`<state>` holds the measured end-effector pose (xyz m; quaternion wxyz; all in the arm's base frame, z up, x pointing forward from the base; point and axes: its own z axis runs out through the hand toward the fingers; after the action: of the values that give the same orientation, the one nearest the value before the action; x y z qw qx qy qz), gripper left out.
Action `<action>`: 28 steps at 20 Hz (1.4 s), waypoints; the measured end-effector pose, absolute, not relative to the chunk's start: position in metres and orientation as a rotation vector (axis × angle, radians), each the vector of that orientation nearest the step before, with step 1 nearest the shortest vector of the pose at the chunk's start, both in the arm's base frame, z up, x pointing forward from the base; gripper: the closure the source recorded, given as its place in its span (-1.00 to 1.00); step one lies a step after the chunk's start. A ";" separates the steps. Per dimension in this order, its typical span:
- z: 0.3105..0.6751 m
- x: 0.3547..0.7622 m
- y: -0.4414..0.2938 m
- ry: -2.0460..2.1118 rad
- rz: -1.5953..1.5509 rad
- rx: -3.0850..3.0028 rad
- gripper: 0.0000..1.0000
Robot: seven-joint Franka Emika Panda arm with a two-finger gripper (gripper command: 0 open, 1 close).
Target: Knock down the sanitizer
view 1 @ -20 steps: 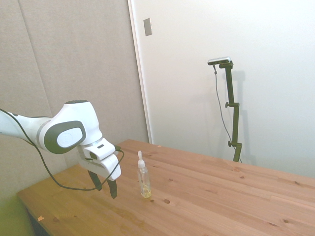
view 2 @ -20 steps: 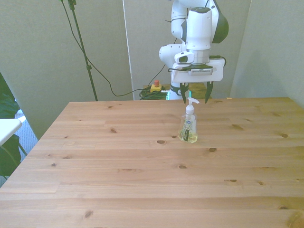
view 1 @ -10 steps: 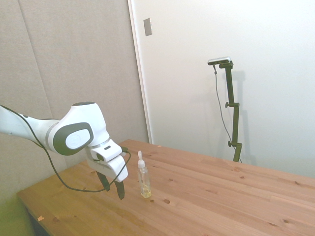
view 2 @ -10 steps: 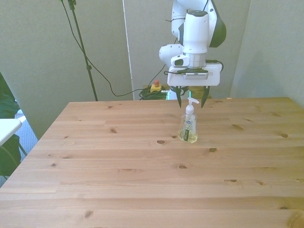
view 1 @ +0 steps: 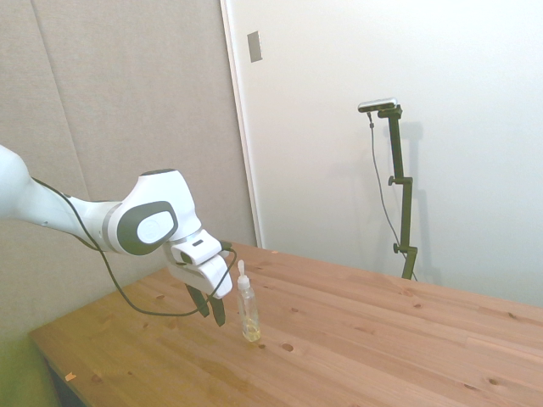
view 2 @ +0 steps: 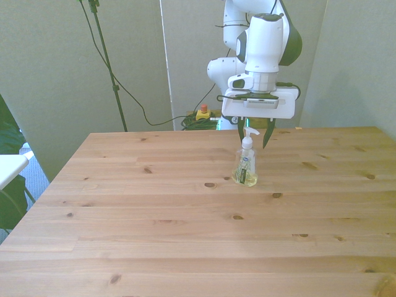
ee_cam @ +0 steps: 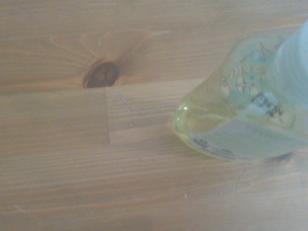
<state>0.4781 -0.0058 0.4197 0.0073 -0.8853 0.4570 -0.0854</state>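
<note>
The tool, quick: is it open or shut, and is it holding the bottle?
Tool: open, holding nothing. The sanitizer stands upright on the table, with the tool close behind its pump top.

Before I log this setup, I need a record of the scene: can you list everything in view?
sanitizer: one, clear bottle with yellowish liquid, white pump top and pale label; upright near the table's middle, toward the far edge in the front view.
wooden table: one, light pine with dark knots; fills the lower half of the front view.
red-and-yellow button box: one; on a raised stand behind the table, among cables.
white surface: one corner; at the front view's left edge.
wall plate: one, grey; high on the wall in the side view.
gripper: one, white with dark fingers, open; just behind the sanitizer's pump, fingers either side of it in the front view.
</note>
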 end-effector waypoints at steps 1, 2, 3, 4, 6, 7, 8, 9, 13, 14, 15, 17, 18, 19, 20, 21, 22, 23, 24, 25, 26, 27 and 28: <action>0.420 0.481 -0.005 1.431 -0.269 -2.767 1.00; 0.420 0.483 -0.004 1.433 -0.270 -2.767 1.00; 0.418 0.484 -0.004 1.436 -0.266 -2.768 1.00; 0.417 0.484 -0.005 1.440 -0.262 -2.767 1.00; 0.416 0.484 -0.006 1.450 -0.260 -2.764 1.00; 0.416 0.484 -0.006 1.456 -0.260 -2.762 1.00; 0.416 0.484 -0.006 1.461 -0.261 -2.760 1.00; 0.415 0.484 -0.006 1.466 -0.261 -2.758 1.00; 0.415 0.490 -0.009 1.487 -0.273 -2.756 1.00; 0.415 0.493 -0.010 1.494 -0.274 -2.752 1.00; 0.415 0.497 -0.011 1.499 -0.273 -2.748 1.00; 0.416 0.506 -0.014 1.506 -0.275 -2.740 1.00; 0.417 0.511 -0.015 1.511 -0.278 -2.734 1.00; 0.418 0.515 -0.017 1.515 -0.282 -2.728 1.00; 0.420 0.520 -0.019 1.520 -0.286 -2.722 1.00; 0.421 0.526 -0.021 1.528 -0.288 -2.716 1.00; 0.423 0.531 -0.023 1.535 -0.291 -2.709 1.00; 0.423 0.537 -0.026 1.545 -0.291 -2.703 1.00; 0.424 0.544 -0.029 1.556 -0.290 -2.696 1.00; 0.425 0.552 -0.033 1.567 -0.292 -2.688 1.00; 0.425 0.561 -0.037 1.578 -0.294 -2.681 1.00; 0.425 0.569 -0.041 1.590 -0.293 -2.675 1.00; 0.426 0.577 -0.044 1.602 -0.297 -2.666 1.00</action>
<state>0.5773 -0.0443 0.4258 0.0087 -0.8533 0.5126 -0.0952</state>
